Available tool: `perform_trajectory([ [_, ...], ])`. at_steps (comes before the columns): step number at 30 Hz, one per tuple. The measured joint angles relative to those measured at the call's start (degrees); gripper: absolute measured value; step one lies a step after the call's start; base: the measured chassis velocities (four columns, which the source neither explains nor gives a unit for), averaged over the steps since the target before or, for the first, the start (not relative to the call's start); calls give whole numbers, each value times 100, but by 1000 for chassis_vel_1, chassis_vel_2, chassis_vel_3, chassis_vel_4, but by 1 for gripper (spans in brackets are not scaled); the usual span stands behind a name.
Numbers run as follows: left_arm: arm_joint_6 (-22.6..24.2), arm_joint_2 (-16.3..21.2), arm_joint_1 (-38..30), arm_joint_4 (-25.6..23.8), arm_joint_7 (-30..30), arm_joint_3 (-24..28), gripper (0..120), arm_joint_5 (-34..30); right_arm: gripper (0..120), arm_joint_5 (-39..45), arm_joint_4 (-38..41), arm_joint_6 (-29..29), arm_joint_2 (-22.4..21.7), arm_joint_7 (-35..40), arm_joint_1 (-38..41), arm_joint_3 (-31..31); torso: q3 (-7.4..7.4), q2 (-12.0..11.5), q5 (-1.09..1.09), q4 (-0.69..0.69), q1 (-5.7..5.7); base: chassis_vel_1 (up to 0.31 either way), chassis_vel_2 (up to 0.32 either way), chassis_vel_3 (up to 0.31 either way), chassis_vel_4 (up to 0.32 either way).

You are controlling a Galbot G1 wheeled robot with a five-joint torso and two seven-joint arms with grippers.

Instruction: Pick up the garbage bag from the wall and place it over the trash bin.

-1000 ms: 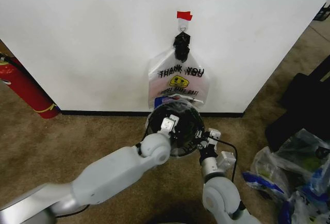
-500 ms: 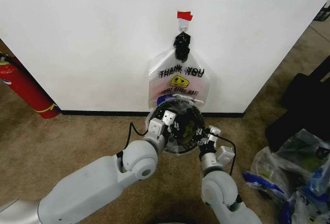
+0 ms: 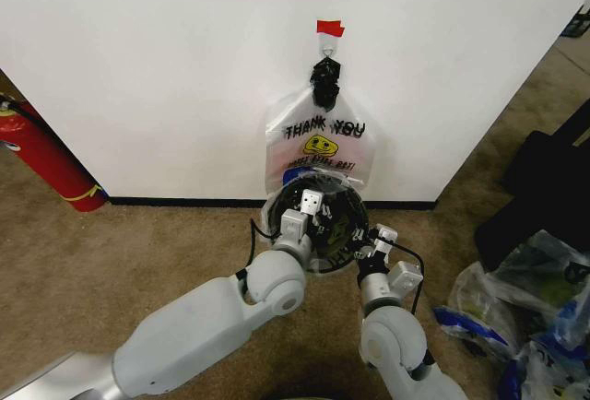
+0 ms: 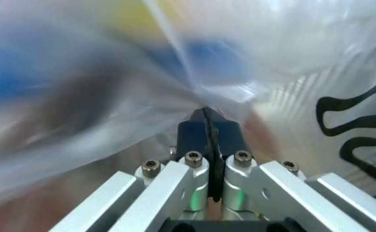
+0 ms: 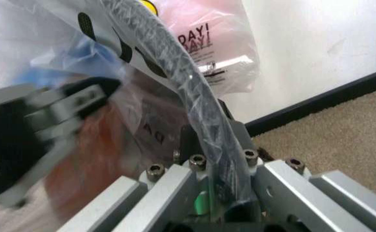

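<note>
Garbage bag (image 4: 78, 111) film lies draped over the trash bin (image 3: 318, 234), which stands on the carpet against the wall (image 3: 166, 68), directly below the whitish "THANK YOU" bag (image 3: 320, 137) hanging at the bin's 12 o'clock. The left gripper (image 3: 311, 199) reaches into the bin's mouth toward its 12 o'clock side. In the left wrist view its jaws are pressed together, and a fold of clear plastic appears to be caught at the fingertips (image 4: 201, 121). The right gripper (image 3: 376, 237) sits at the rim's 4 o'clock. In the right wrist view its jaws close narrowly on the film-wrapped wire rim.

Several things could go wrong from here:

- **Tearing:** the thin film could rip if the left gripper pulls while the right one pins the plastic against the wire.
- **Tipping or sliding:** the bin looks light, so any sideways tug at 4 o'clock could tip it or slide it along the wall.
- **Snagging the other bag:** the hanging bag sits so close at 12 o'clock that the left fingers could catch it along with the film, or pull it off its hook (image 3: 324, 50).
- **Film slipping back:** if either grip lets go unevenly, the film may slip back into the bin.
</note>
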Motion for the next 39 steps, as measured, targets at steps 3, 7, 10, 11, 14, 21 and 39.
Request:
perform_trajectory([
  [3,48,-268,-124,278,-119,40,0,-349,0,-34,-22,13,55,-16,2,-20,0,0,1,1,0,0,0,0,0],
  [7,144,-554,-308,880,-227,61,0,-487,0,-69,11,46,33,-67,-80,-28,0,0,0,0,0,0,0,0,0],
  [10,177,-577,-345,1037,-255,78,0,-490,0,-74,44,62,12,-87,-123,-20,0,0,0,0,0,0,0,0,0],
  [11,188,-581,-354,1087,-266,84,0,-490,0,-74,55,70,2,-94,-137,-16,0,0,1,0,0,0,0,0,0],
  [14,253,-599,-408,1330,-315,111,0,-533,0,-69,102,100,-59,-120,-178,10,0,0,0,0,0,0,0,0,0],
  [21,289,-640,-566,1631,-318,163,0,-632,0,-47,190,109,-92,-165,-190,-16,0,0,0,0,0,0,0,0,0],
  [39,555,-256,-559,1104,-193,285,0,-754,0,261,253,24,-184,-122,-242,-16,0,-1,-1,1,0,0,0,0,0],
])
